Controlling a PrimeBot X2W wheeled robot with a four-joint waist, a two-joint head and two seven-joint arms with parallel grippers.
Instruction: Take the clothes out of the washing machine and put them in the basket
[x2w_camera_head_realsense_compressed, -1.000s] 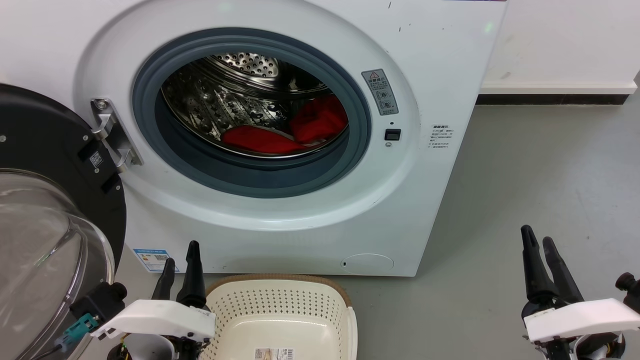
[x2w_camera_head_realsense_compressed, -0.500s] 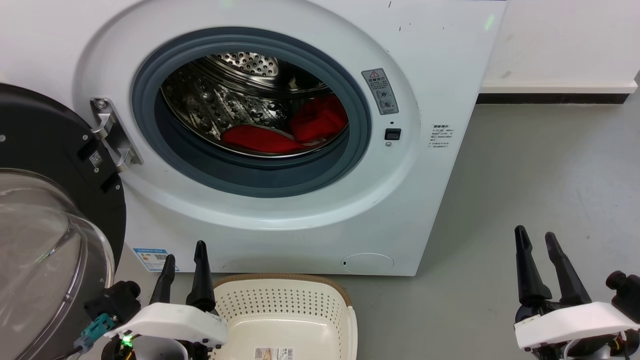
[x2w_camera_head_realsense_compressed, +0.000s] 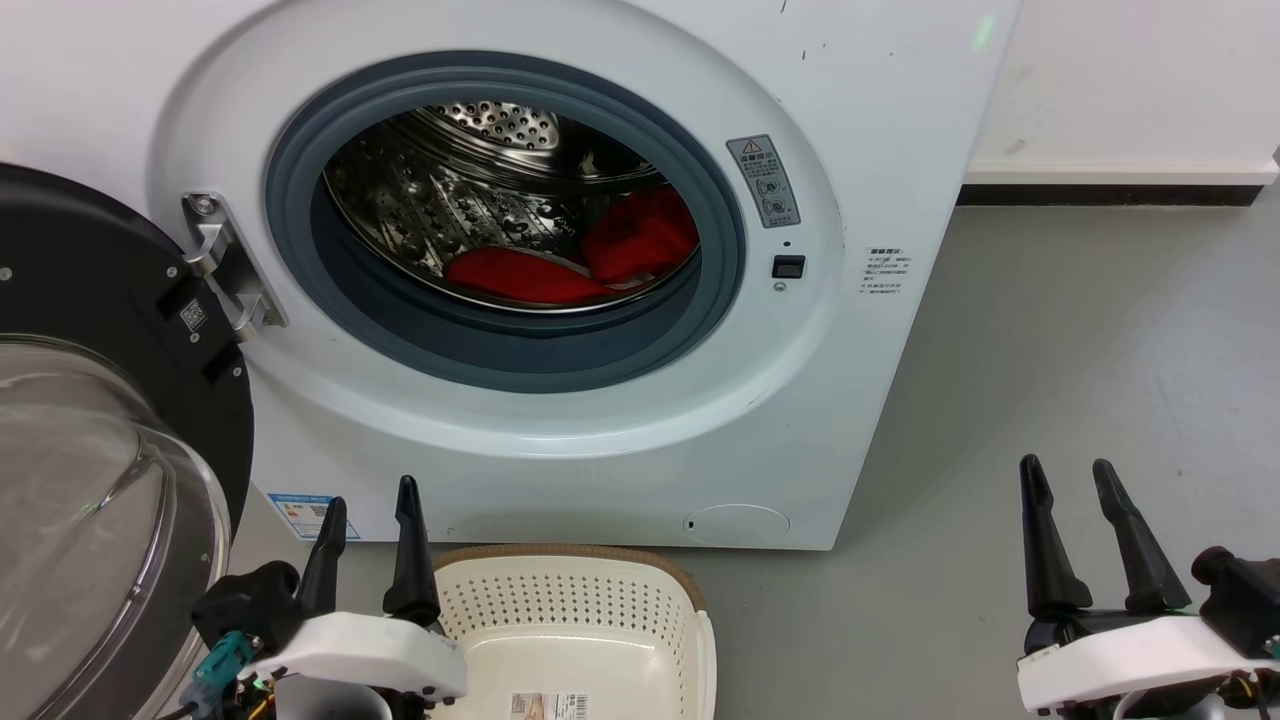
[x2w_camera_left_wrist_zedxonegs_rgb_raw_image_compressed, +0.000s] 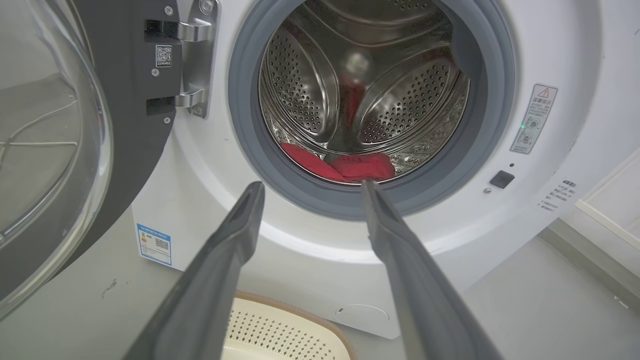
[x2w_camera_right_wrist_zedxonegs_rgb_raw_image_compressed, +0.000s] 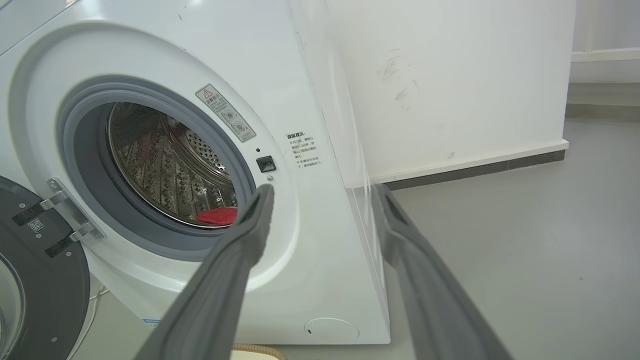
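At far left, swung wide open: the round glass door (x2w_camera_head_realsense_compressed: 90, 480) with black rim. Just right of it, low in the head view: the left gripper (x2w_camera_head_realsense_compressed: 370, 497), two long dark prongs on a white body. Stands spread apart, holds nothing. Just beside, on the grey floor (x2w_camera_head_realsense_compressed: 1050, 330): the low cream-white oval plastic basket (x2w_camera_head_realsense_compressed: 560, 556) with perforated sides and brown woven-look rim, set directly before the large white front-loading washing machine (x2w_camera_head_realsense_compressed: 850, 150). Higher and farther in, behind the grey rubber ring (x2w_camera_head_realsense_compressed: 500, 355): the bright red soft fabric clothes (x2w_camera_head_realsense_compressed: 560, 265). Lie on the bottom of the perforated steel drum (x2w_camera_head_realsense_compressed: 450, 200), toward its right half, stretched left to right across the opening. In the left wrist view, sit straight ahead, just above the fingertips. At far right, well apart from the opening: the right gripper (x2w_camera_head_realsense_compressed: 1066, 468), likewise spread and empty, aimed past the machine's right edge. Probably better placed: the left gripper. Calls for a reach forward and up over the ring, onto the cloth.
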